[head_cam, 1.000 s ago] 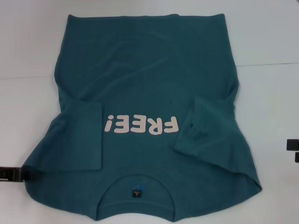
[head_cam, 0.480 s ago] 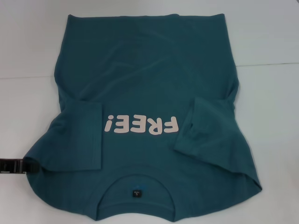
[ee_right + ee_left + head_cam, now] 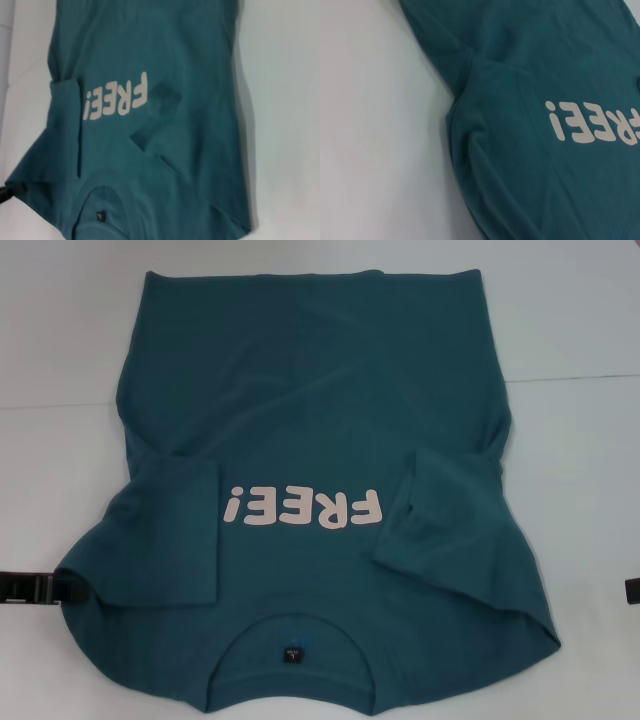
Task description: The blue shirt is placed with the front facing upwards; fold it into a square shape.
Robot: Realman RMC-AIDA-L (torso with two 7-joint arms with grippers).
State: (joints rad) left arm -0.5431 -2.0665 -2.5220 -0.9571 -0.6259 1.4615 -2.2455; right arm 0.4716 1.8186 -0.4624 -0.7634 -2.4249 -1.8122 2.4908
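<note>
On the white, smooth table surface (image 3: 580, 330), the large teal-blue short-sleeved cotton shirt (image 3: 320, 420) lies spread front-up, filling the middle of the head view. Bare table shows past the hem and along both sides; at the collar end the cloth stops just inside the picture's near edge.

Edges: hem straight and flat at the far end. Both short sleeves are folded inward onto the chest, the left sleeve flap (image 3: 170, 530) lying flat, the right sleeve flap (image 3: 440, 530) angled with a raised crease. The shoulder edges flare outward and curl a little off the table.

Material: soft matte knit, with shallow wrinkles on the body. White blocky "FREE!" lettering (image 3: 303, 508) sits between the two sleeve flaps. The round ribbed collar (image 3: 292, 625) carries a small dark tag (image 3: 292, 652).

Orientation: long axis runs from near to far, collar toward the robot, hem away; the lettering reads upside down from the head camera.

Left gripper (image 3: 55, 588): dark, low at the table, touching the shirt's left shoulder corner; whether it is clenched on the cloth cannot be told. Right gripper (image 3: 632, 591): only a dark sliver at the picture's right border, apart from the shirt; its state cannot be told.
</note>
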